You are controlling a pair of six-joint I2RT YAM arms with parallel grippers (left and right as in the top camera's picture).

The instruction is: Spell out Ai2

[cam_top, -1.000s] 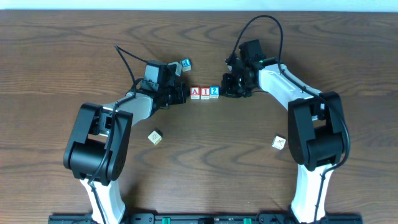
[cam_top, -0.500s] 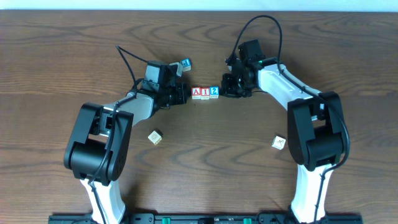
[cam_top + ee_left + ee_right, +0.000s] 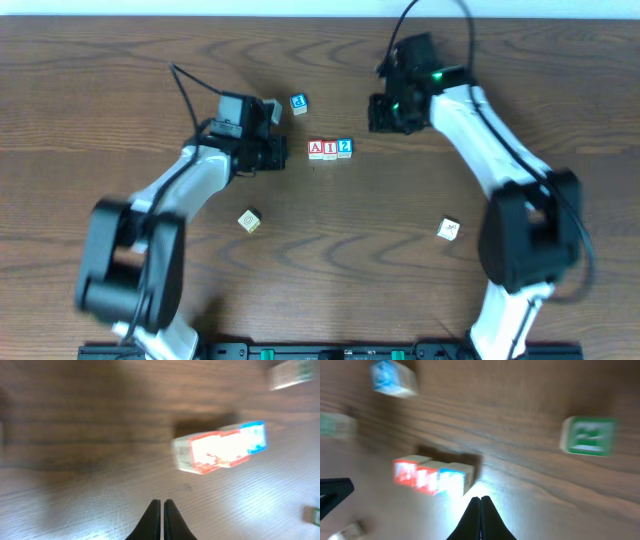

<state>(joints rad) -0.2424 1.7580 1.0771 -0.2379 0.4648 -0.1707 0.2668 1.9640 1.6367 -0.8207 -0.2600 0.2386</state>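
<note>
The three pale cubes stand touching in a row in the overhead view: the red "A" cube (image 3: 314, 149), the red "I" cube (image 3: 329, 149) and the blue "2" cube (image 3: 344, 147). My left gripper (image 3: 281, 156) is shut and empty, a short way left of the "A". My right gripper (image 3: 377, 114) is shut and empty, up and to the right of the "2". The left wrist view shows the row blurred (image 3: 220, 449) beyond its shut fingers (image 3: 162, 503). The right wrist view shows the row (image 3: 429, 478) just ahead of its shut fingers (image 3: 480, 499).
A blue "d" cube (image 3: 298, 103) lies behind the row and shows in the right wrist view (image 3: 393, 378). Loose cubes lie at front left (image 3: 249, 220) and front right (image 3: 448, 229). A green-faced cube (image 3: 588, 435) shows in the right wrist view.
Both arms have drawn back from the row: the left gripper moved left, the right gripper moved up and away to the right. The three cubes have not moved.
</note>
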